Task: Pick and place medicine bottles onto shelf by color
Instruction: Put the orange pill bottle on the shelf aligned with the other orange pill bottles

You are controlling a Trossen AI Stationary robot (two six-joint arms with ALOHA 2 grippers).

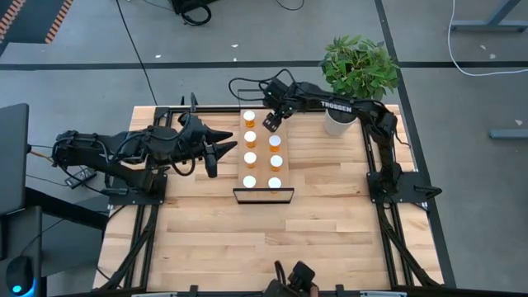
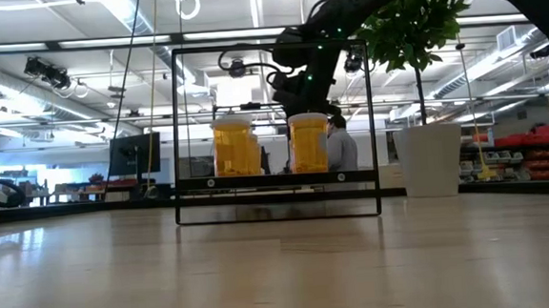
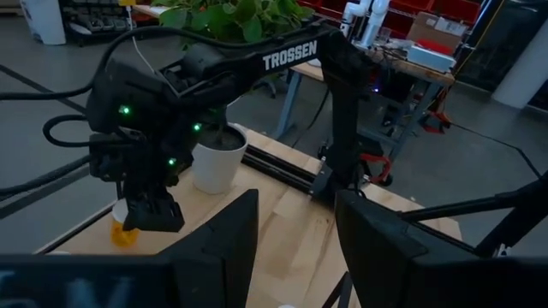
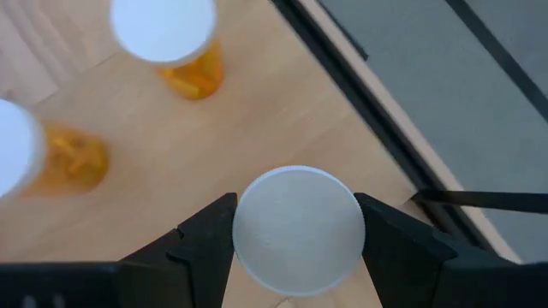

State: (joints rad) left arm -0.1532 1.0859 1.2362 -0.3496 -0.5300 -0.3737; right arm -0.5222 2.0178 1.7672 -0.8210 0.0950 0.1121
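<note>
The light-wood shelf (image 1: 262,169) lies on the table with white-capped medicine bottles standing on it in two rows, such as an orange one (image 1: 249,118) and another (image 1: 276,162). My right gripper (image 1: 271,124) is over the shelf's far end, shut on a bottle whose white cap (image 4: 298,224) fills the gap between its fingers. That cap hides the bottle's body. In the left wrist view an orange bottle (image 3: 125,231) shows at the right gripper (image 3: 152,214). My left gripper (image 1: 216,150) is open and empty, just left of the shelf. My right gripper pinches the bottle's round white cap (image 4: 248,224) between its two fingers, one on each side. The fingers (image 4: 204,244) come from above, pointing down. The bottle stays upright. I cannot tell whether its base stands on the shelf or is lifted.
A white pot with a green plant (image 1: 340,122) stands at the table's far right corner, near the right arm. Two orange bottles (image 4: 193,75) (image 4: 73,158) stand close to the held one. The shelf's black end frame (image 2: 273,131) stands upright at its near end.
</note>
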